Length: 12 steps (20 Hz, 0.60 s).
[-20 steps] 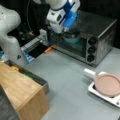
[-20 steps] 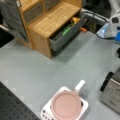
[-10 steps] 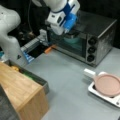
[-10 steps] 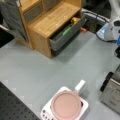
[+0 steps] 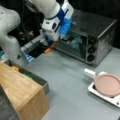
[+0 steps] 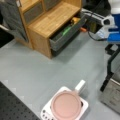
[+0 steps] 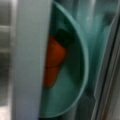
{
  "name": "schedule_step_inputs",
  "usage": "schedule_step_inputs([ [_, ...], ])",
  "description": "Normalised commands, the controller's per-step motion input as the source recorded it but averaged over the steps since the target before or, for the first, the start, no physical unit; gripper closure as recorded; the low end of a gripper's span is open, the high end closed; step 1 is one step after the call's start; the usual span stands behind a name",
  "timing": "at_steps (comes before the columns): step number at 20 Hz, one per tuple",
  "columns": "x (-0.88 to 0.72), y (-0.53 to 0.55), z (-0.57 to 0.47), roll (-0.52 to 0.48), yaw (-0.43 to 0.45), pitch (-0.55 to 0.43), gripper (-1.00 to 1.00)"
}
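at the toaster oven [image 5: 87, 41], one gripper [image 5: 55, 41], grip state unclear, one teal bowl [image 7: 75, 75], one carrot [image 7: 53, 61] inside

Arm reaches in from a front view's top-left, wrist bent down. Gripper [image 5: 53, 40] points down-right; fingers hidden.

You're looking at a lab bench dressed up as a kitchen, not a real home. The grey tabletop [image 5: 70, 75] carries a toaster oven [image 5: 92, 40] up at 1 o'clock in a front view, a wooden drawer cabinet [image 6: 50, 22] at 11 o'clock in a front view, and a pink pan [image 6: 66, 105] on a small white cooker down at 6. The black perforated mounting board [image 6: 12, 105] at 7 o'clock gives away the lab.
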Motion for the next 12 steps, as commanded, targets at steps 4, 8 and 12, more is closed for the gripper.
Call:
schedule_step_inputs([
  [4, -0.19, -0.34, -0.35, 0.266, 0.031, -0.090, -1.00],
  [8, -0.13, -0.19, -0.28, 0.209, 0.056, -0.096, -1.00],
  [12, -0.02, -0.16, -0.28, 0.182, 0.060, -0.115, -1.00],
])
